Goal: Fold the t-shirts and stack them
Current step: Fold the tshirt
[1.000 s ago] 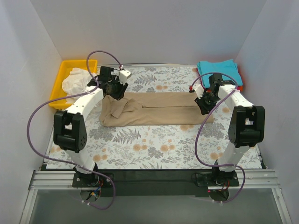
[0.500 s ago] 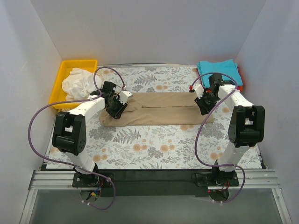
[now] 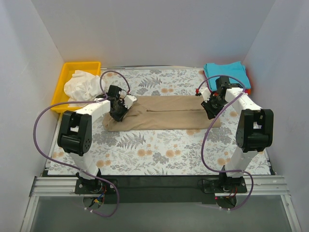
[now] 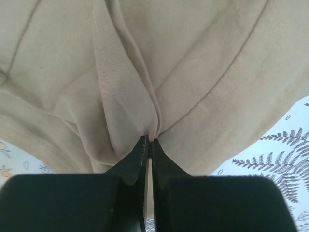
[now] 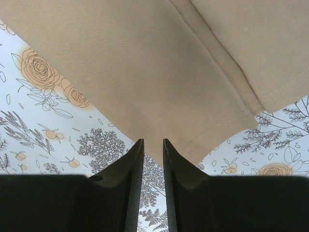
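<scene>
The tan-khaki t-shirt [image 3: 169, 113] lies folded into a long band across the floral cloth. My left gripper [image 3: 118, 111] sits low on its left end, shut on a pinched ridge of tan cloth [image 4: 128, 96], with the tips [image 4: 148, 140] closed together. My right gripper [image 3: 210, 110] hovers at the shirt's right end with its jaws a narrow gap apart. The hemmed corner of the shirt [image 5: 193, 140] lies flat just past the tips [image 5: 151, 141], not pinched. A folded teal shirt [image 3: 226, 72] lies at the back right with a red-pink sliver [image 3: 249, 90] under it. A white shirt [image 3: 79, 84] is crumpled in the yellow bin.
The yellow bin [image 3: 72, 67] stands at the back left corner. The white cloth printed with ferns and flowers [image 3: 159, 150] covers the table. White walls close in on three sides. Purple cables loop off both arms.
My left gripper has moved from the shirt's back left edge toward me and down onto its left end. The bunched left end now lies flatter. The right arm has not moved.
</scene>
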